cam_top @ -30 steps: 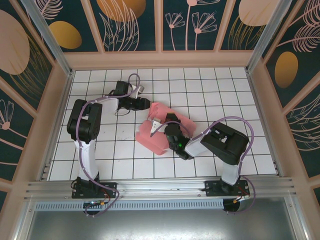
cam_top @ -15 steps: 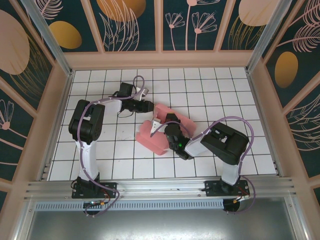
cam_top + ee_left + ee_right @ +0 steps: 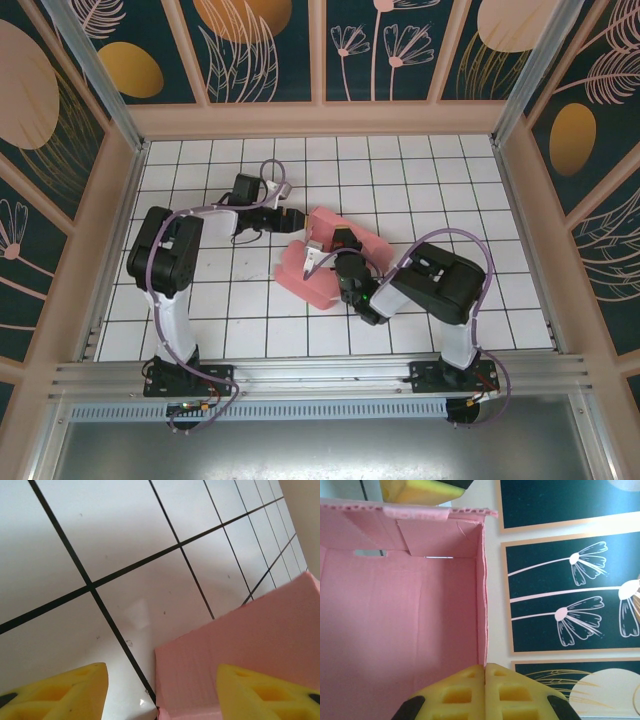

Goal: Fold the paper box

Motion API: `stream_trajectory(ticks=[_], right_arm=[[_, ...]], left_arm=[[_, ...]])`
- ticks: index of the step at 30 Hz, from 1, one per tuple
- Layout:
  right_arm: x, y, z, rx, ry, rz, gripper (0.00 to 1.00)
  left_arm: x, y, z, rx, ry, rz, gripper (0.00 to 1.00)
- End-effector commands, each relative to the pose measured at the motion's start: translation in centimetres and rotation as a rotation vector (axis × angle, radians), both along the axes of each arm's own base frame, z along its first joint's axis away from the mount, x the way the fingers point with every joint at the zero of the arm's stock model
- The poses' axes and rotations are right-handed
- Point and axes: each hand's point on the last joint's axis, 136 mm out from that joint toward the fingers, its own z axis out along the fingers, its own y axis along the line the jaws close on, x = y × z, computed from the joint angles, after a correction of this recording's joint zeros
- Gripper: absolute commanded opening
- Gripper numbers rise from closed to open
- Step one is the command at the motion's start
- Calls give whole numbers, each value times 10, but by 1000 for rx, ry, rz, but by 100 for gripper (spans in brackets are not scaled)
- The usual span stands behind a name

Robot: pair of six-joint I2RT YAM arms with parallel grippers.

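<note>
Two grippers at the paper box (image 3: pixel 322 262), which sits mid-table on the white tiled surface (image 3: pixel 200 300), skewed to the grid, walls partly up. Right gripper (image 3: pixel 485 672) has its yellow pads pressed flat together. One side wall of the box runs edge-on straight into the seam between them, so it looks pinched on that wall, though the contact itself is hidden by the pads. Its camera looks into the pink interior: base panel, far wall with a tucked flap and a narrow slot. Left gripper (image 3: pixel 161 680) has its jaws apart with nothing clamped – a corner of pink card lies under the gap, one finger over card, the other over bare tile. From above it sits at the box's far-left corner. Floral panels (image 3: pixel 560 580) ring the table
</note>
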Motion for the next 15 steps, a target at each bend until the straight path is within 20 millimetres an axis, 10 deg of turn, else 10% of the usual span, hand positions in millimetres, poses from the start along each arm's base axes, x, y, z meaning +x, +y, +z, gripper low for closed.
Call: stream_trajectory(ticks=[1,15], right_arm=[[0,-5,13,40,-63,-15,0],[-1,-8,10,35,-58,-21,0]], left_arm=[[-1,-3,15,-19,-103,-33,60],[-4,-3,18,34,-267,-42,63]])
